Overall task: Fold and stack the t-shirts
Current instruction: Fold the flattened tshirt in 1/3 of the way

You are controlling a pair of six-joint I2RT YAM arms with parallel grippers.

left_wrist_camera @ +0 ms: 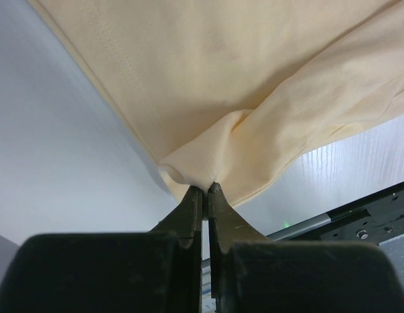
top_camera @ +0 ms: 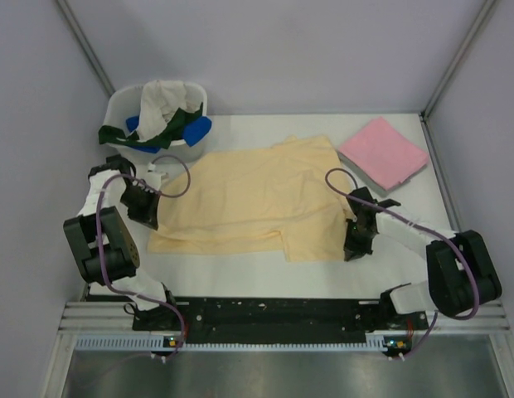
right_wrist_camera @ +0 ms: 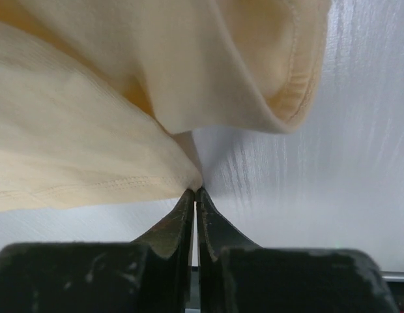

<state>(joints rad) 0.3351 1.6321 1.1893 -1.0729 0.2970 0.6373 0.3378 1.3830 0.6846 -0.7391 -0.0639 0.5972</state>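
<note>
A pale peach-yellow t-shirt [top_camera: 253,199] lies spread across the middle of the white table [top_camera: 240,274]. My left gripper [top_camera: 151,217] is shut on its left edge; the left wrist view shows the cloth [left_wrist_camera: 254,85] pinched at my fingertips [left_wrist_camera: 205,188]. My right gripper [top_camera: 350,246] is shut on the shirt's near right edge; the right wrist view shows the hem [right_wrist_camera: 91,163] pinched at my fingertips [right_wrist_camera: 195,191]. A folded pink t-shirt [top_camera: 382,152] lies at the back right. Cream-white [top_camera: 162,99], dark green [top_camera: 149,137] and blue [top_camera: 195,130] shirts hang out of the tub.
A white plastic tub [top_camera: 162,153] stands at the back left corner. Grey walls close in the table on three sides. A black rail [top_camera: 265,311] with the arm bases runs along the near edge.
</note>
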